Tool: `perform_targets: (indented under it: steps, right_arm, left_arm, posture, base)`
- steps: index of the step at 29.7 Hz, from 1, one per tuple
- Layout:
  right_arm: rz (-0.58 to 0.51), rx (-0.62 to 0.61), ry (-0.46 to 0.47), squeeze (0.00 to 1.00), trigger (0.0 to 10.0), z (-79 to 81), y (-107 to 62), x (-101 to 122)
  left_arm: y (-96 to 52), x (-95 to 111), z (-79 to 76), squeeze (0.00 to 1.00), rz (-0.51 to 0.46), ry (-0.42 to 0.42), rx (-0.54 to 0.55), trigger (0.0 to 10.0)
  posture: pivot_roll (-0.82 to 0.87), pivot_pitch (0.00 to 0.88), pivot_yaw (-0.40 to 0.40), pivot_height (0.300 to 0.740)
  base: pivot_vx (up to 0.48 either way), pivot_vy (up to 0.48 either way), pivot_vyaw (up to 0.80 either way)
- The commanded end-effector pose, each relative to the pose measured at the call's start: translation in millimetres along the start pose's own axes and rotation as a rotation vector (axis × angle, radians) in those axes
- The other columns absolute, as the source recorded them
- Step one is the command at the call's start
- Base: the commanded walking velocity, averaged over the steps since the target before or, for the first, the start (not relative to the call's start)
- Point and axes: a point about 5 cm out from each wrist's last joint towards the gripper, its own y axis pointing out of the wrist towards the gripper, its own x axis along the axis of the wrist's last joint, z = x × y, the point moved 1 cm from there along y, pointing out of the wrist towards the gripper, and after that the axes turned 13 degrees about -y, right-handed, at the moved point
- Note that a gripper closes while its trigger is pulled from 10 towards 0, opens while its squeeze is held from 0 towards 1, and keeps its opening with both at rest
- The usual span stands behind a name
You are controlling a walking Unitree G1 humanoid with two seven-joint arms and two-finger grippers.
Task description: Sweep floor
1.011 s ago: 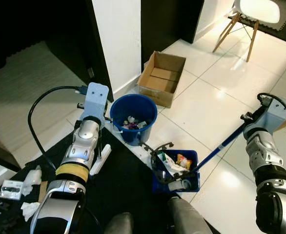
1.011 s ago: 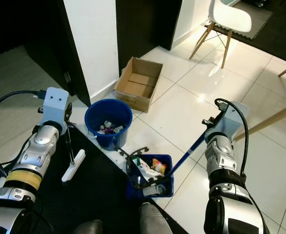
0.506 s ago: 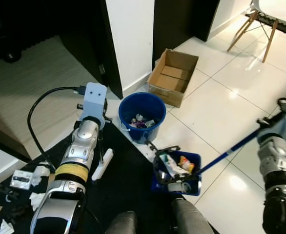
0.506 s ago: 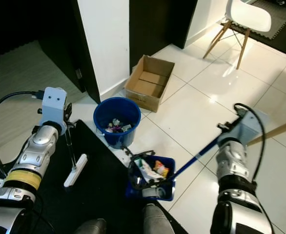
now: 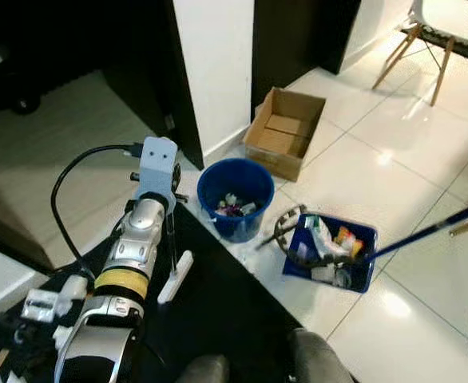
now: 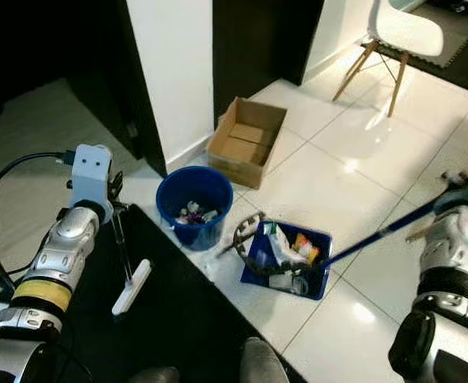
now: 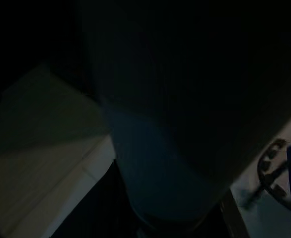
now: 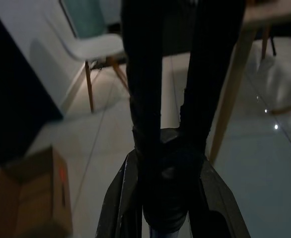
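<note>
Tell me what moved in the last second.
The right hand, clamped on the blue pole, swung out to the robot's right, dragging the loaded dustpan rightward away from the bucket. Bucket, cardboard box and brush stayed put.

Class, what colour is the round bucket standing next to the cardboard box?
The bucket is blue, holding mixed litter; it shows best in the left eye view.
</note>
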Motion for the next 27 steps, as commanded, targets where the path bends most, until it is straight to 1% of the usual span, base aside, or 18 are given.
perform_targets:
  steps: [1,4,5,6,7,8,9,11,15,16,20,25,27]
  right_arm:
    - [-0.062,0.018,0.059,0.00,10.0,9.2,3.8,22.4]
    - [-0.108,0.020,0.085,0.00,10.0,6.6,10.4,48.8]
    - [-0.108,0.020,0.085,0.00,10.0,6.6,10.4,48.8]
    - [-0.133,0.026,0.101,0.00,10.0,6.6,13.7,63.9]
    - [-0.142,0.028,0.105,0.00,10.0,6.9,14.5,68.8]
    - [-0.142,0.028,0.105,0.00,10.0,6.9,14.5,68.8]
    - [-0.159,0.034,0.127,0.00,10.0,7.4,16.5,79.2]
    - [-0.172,0.036,0.141,0.00,10.0,7.7,17.8,86.6]
    - [-0.188,0.043,0.161,0.00,10.0,9.0,19.3,96.1]
    - [-0.192,0.051,0.187,0.00,10.0,10.8,20.4,102.4]
    - [-0.206,0.062,0.195,0.00,10.0,14.2,21.6,112.2]
    - [-0.209,0.066,0.197,0.00,10.0,15.1,22.5,115.4]
    - [-0.199,0.065,0.200,0.00,10.0,14.4,22.9,111.9]
  left_arm:
    - [-0.4,3.3,3.6,0.00,-0.018,-0.006,0.008,10.0]
    - [-0.5,3.9,4.4,0.00,-0.020,-0.010,0.011,10.0]
    - [-0.5,3.9,4.4,0.00,-0.020,-0.010,0.011,10.0]
    - [-0.7,3.6,4.5,0.00,-0.020,-0.011,0.011,10.0]
    - [-0.7,3.6,4.5,0.00,-0.020,-0.011,0.010,10.0]
    - [-0.7,3.6,4.5,0.00,-0.020,-0.011,0.010,10.0]
    - [-0.8,3.4,4.7,0.00,-0.019,-0.012,0.011,10.0]
    - [-0.6,3.4,4.7,0.00,-0.019,-0.013,0.011,10.0]
    - [-0.5,3.5,5.4,0.00,-0.020,-0.014,0.014,10.0]
    - [-0.7,4.3,6.6,0.00,-0.035,-0.021,0.022,10.0]
    - [-1.0,3.2,8.2,0.00,-0.025,-0.002,0.029,10.0]
    - [-1.8,1.4,8.9,0.00,-0.021,0.001,0.031,10.0]
    - [-2.4,0.3,8.7,0.00,-0.019,0.000,0.030,10.0]
  posture:
    - [0.00,0.045,0.017,0.740]
    - [0.00,0.045,0.015,0.740]
    - [0.00,0.045,0.015,0.740]
    - [-0.01,0.044,0.014,0.740]
    - [-0.01,0.044,0.014,0.740]
    - [-0.01,0.044,0.014,0.740]
    - [-0.01,0.045,0.014,0.740]
    - [0.00,0.045,0.013,0.740]
    - [0.00,0.044,0.010,0.740]
    - [0.00,0.045,0.009,0.740]
    - [0.00,0.044,0.008,0.740]
    - [0.00,0.042,0.004,0.740]
    - [0.00,0.041,0.002,0.740]
  base:
    - [0.472,0.000,0.00]
    - [0.472,0.000,0.00]
    - [0.472,0.000,0.00]
    - [0.472,0.000,0.00]
    - [0.472,0.000,0.00]
    - [0.472,0.000,0.00]
    - [0.472,0.000,0.00]
    - [0.471,0.000,0.00]
    - [0.469,0.000,0.00]
    - [0.000,0.000,0.00]
    - [0.000,0.000,0.00]
    - [0.000,0.000,0.00]
    - [0.000,0.000,0.00]
